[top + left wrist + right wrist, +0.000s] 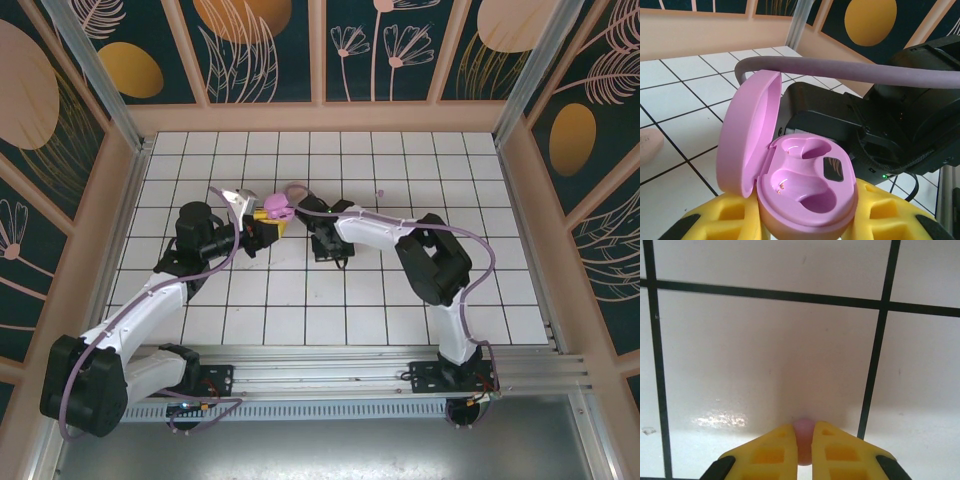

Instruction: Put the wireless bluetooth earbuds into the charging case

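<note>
Right tool (804,440) clamped on pink earbud (803,426), low over table (765,340), 3 o'clock of case (277,207). Left tool (807,222) grips open case; both sockets look empty. No bud seated yet; insertion remains.

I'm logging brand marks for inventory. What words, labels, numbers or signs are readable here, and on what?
No readable text anywhere.
The purple charging case, held in the left gripper: no print; its dark inner panel shows nothing legible.
The pink earbud in the right gripper: no marking seen.
The wall panels: leaf and circle patterns, no lettering.
</note>
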Controlling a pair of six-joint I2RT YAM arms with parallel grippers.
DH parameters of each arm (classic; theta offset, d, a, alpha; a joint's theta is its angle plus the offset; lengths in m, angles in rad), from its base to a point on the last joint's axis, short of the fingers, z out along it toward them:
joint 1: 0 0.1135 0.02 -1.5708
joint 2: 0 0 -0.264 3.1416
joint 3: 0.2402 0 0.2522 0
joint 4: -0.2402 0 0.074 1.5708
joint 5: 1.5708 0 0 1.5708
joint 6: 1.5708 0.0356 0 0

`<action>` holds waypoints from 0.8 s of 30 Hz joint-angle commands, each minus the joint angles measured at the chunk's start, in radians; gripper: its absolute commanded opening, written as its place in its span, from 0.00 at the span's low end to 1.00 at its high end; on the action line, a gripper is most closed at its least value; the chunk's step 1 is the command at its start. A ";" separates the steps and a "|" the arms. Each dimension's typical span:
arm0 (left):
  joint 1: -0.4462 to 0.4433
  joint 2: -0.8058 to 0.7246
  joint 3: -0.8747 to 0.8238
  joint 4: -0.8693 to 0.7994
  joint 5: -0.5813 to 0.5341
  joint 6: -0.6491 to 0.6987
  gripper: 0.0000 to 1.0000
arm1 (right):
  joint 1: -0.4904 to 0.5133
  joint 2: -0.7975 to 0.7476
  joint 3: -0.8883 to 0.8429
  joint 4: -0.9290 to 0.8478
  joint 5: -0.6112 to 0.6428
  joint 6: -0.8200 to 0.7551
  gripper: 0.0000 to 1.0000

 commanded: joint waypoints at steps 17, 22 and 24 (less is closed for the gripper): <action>-0.006 0.019 -0.018 0.170 0.098 0.034 0.09 | -0.066 -0.607 -0.209 0.302 -0.276 0.026 0.01; -0.006 0.022 -0.012 0.167 0.123 0.081 0.10 | -0.028 -0.723 -0.228 0.398 -0.365 0.022 0.01; -0.005 0.026 -0.004 0.153 0.133 0.097 0.10 | -0.003 -0.745 -0.228 0.435 -0.379 0.021 0.02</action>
